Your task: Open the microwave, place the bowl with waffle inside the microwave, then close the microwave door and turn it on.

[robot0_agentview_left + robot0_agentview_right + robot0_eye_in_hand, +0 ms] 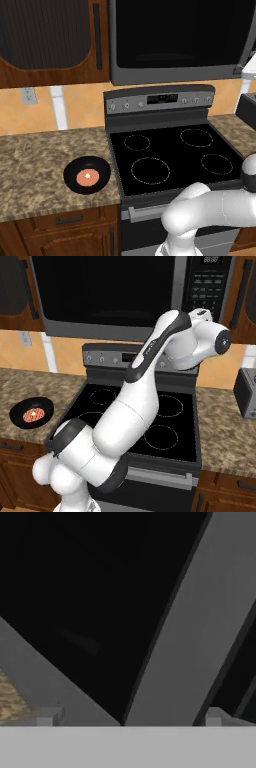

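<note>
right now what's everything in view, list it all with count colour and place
microwave: one, dark grey, above the stove
microwave door: one, black glass, looks shut
stove: one, black glass top, four rings, between the counters
bowl: one, black, on the counter left of the stove
waffle: one, orange-pink, inside the bowl
counter: brown speckled, either side of the stove
wall outlet: one, pale grey, on the backsplash
toaster: one, grey, on the right counter
cabinets: brown wood, above and below
gripper: one, tips apart, close to the microwave door
</note>
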Controlling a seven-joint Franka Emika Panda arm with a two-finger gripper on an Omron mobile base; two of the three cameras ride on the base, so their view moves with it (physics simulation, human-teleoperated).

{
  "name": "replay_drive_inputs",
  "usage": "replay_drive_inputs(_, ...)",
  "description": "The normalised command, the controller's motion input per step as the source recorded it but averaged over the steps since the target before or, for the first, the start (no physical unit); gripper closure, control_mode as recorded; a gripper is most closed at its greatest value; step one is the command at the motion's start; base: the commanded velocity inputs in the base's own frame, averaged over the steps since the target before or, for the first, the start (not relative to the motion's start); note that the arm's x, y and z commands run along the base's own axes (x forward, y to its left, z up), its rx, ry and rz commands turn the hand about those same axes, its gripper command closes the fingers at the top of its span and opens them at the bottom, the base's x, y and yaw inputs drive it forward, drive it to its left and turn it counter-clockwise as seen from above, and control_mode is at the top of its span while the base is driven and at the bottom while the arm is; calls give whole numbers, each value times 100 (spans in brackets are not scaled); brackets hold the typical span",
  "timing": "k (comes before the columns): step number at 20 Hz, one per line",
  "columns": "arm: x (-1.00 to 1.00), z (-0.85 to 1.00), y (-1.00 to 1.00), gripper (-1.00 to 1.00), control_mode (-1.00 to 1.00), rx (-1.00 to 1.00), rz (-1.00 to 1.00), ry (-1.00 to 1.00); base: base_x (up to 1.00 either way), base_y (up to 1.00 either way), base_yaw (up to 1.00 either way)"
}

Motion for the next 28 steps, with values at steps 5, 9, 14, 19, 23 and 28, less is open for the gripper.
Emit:
replay_drive_inputs(5, -22, 0, 100, -100, -100, -18, 12, 5, 0, 0, 0)
replay_drive_inputs(9, -19, 27, 100, -100, -100, -10, 65, 22, 0, 0, 0)
replay_drive_inputs(14, -10, 45, 65, -100, -100, -11, 82, 23, 0, 0, 0)
replay_drive_inputs(19, -17, 48, 32, -100, -100, -9, 86, 21, 0, 0, 0)
replay_drive_inputs(23, -76, 64, 40, 100, -100, -14, 68, 16, 0, 0, 0)
replay_drive_inputs(28, -97, 73, 39, 100, -100, -18, 58, 11, 0, 0, 0)
